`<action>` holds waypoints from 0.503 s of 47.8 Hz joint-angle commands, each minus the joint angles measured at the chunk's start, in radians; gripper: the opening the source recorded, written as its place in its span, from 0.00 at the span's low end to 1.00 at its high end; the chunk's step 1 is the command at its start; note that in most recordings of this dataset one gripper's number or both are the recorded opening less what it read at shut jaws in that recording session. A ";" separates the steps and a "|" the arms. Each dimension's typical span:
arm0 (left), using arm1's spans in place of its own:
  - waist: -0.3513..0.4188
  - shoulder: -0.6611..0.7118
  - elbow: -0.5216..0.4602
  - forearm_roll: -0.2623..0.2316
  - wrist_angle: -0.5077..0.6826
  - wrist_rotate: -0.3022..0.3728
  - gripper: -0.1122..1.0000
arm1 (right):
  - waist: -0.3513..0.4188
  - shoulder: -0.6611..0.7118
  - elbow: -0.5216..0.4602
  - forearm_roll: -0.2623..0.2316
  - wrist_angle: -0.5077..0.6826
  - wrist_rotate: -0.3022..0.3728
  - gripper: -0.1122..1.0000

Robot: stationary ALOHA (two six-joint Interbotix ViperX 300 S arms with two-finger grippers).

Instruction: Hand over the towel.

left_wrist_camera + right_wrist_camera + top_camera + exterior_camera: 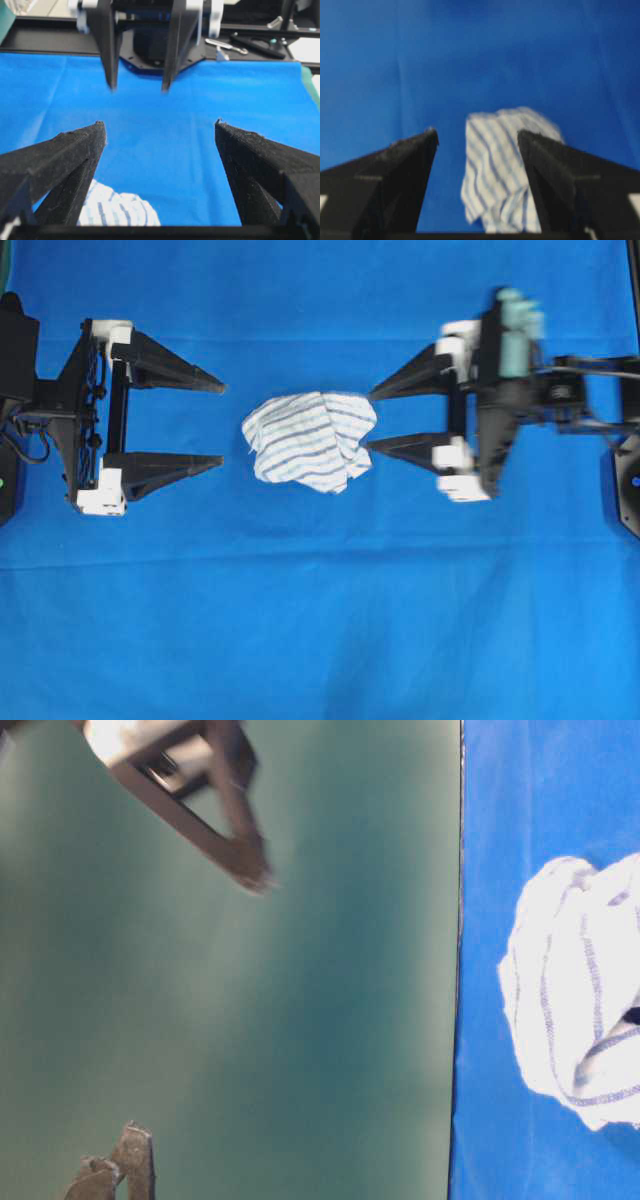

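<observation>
Right gripper (pixel 370 420) gapes beside the crumpled, directionless towel (pixel 310 438).

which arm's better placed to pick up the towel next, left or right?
Right, probably. The right gripper is open with its fingertips at the edge of the towel, which lies crumpled on the blue sheet. The left gripper, also open, sits clearly apart from it.

The right gripper (pixel 477 137) is hanging with its two dark jaws spread wide over the blue sheet (pixel 380 65). The towel (pixel 500 167), white with thin blue-grey stripes, is lying crumpled between them, its right edge passing behind the right-hand jaw, in a slightly blurred view.
</observation>
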 commanded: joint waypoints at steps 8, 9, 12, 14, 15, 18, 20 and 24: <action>0.002 -0.003 -0.008 0.000 -0.008 0.002 0.91 | 0.005 -0.169 0.123 -0.023 -0.173 -0.002 0.73; 0.002 -0.003 -0.008 0.000 -0.008 0.002 0.91 | 0.005 -0.175 0.133 -0.025 -0.186 -0.002 0.73; 0.000 -0.003 -0.006 0.002 -0.008 0.002 0.91 | 0.005 -0.189 0.164 -0.028 -0.224 -0.003 0.73; 0.002 -0.003 -0.006 0.000 -0.009 0.002 0.91 | 0.005 -0.190 0.175 -0.029 -0.239 -0.005 0.73; 0.002 -0.003 -0.006 0.002 -0.008 0.002 0.91 | 0.005 -0.192 0.176 -0.029 -0.245 -0.005 0.73; 0.002 -0.003 -0.008 0.000 -0.008 0.002 0.91 | 0.005 -0.190 0.178 -0.031 -0.252 -0.005 0.73; 0.000 -0.003 -0.008 0.000 -0.008 0.002 0.91 | 0.006 -0.190 0.176 -0.031 -0.252 -0.005 0.73; 0.002 -0.005 -0.006 0.000 -0.006 0.002 0.91 | 0.006 -0.193 0.176 -0.031 -0.252 -0.005 0.73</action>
